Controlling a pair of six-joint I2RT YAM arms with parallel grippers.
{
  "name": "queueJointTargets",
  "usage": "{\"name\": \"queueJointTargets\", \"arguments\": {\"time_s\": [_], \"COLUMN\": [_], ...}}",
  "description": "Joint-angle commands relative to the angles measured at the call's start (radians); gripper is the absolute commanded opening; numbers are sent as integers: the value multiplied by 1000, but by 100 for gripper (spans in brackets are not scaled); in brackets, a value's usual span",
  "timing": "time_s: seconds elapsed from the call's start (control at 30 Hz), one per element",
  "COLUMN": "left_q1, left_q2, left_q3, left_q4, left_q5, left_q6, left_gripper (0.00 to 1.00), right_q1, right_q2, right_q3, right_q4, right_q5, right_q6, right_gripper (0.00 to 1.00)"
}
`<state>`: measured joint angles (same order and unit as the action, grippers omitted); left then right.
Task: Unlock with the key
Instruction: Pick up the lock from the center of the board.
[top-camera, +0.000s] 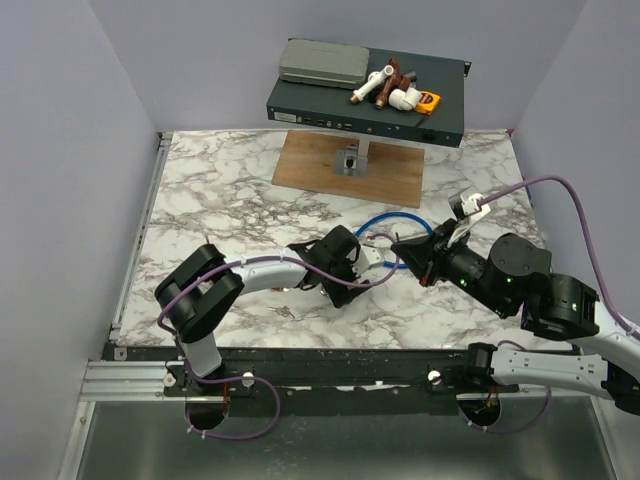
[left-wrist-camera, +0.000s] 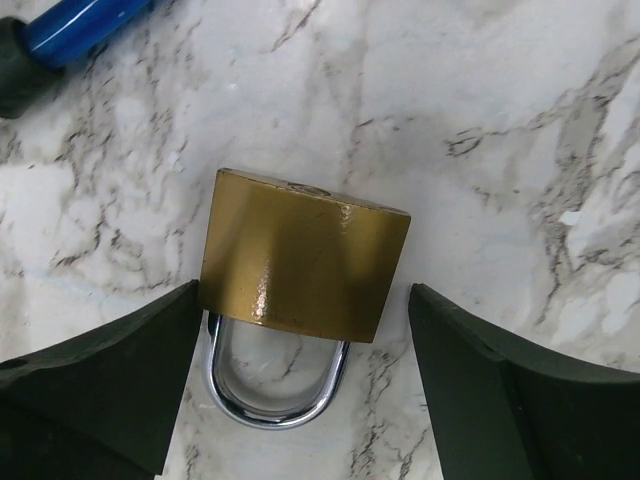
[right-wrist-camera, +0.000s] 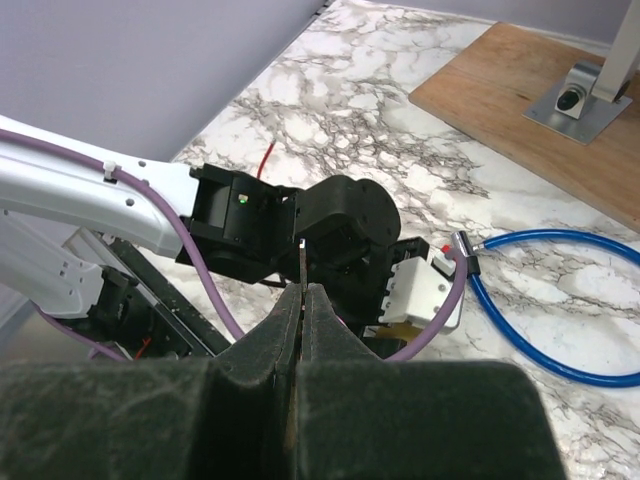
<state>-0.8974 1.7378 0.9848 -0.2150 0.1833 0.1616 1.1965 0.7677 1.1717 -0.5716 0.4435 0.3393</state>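
Note:
A brass padlock lies flat on the marble table, its steel shackle pointing toward the left wrist camera. My left gripper is open around it. The left finger touches the lock's corner, while the right finger stands a little apart. In the top view the left gripper hides the lock. My right gripper is shut on the key, whose thin blade sticks out past the fingertips toward the left gripper. In the top view the right gripper hovers just right of the left one.
A blue cable loops on the table behind both grippers. A wooden board with a metal post stands further back. Behind it a dark box carries a grey case and pipe fittings. Purple walls close in the sides.

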Motion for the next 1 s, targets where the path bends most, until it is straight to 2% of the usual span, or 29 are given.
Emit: {"name": "queueJointTargets", "arguments": {"time_s": [0.0,0.07,0.17,0.23,0.27,0.3,0.47,0.63,0.8,0.97], "left_q1": [-51,-62,-67,-67,-67,-67,-66,-68,-80,-84], "left_q2": [16,6,17,25,23,15,-50,-91,-19,59], "left_q3": [-42,-51,-27,-3,6,11,9,-31,-24,19], "left_q4": [-23,-24,-53,-77,-92,-100,-143,-103,-40,-16], "left_q5": [163,197,205,189,184,175,145,85,19,19], "left_q6": [6,22,30,34,40,45,59,17,46,67], "left_gripper": [78,74,74,81,96,98,98,99,98,98], "right_q1": [-1,0,0,-1,-1,-1,-2,-1,0,0], "right_q2": [-1,3,13,18,21,24,27,30,26,27], "right_q3": [26,29,31,31,30,29,26,22,12,16], "right_q4": [-11,-14,-14,-13,-13,-14,-10,-6,10,12], "right_q5": [-4,-2,-1,1,4,5,14,13,9,12], "right_q6": [-3,-5,-6,-11,-12,-14,-25,-33,-33,-41], "right_gripper": [1,1,1,1,1,1,1,1,1,1]}}
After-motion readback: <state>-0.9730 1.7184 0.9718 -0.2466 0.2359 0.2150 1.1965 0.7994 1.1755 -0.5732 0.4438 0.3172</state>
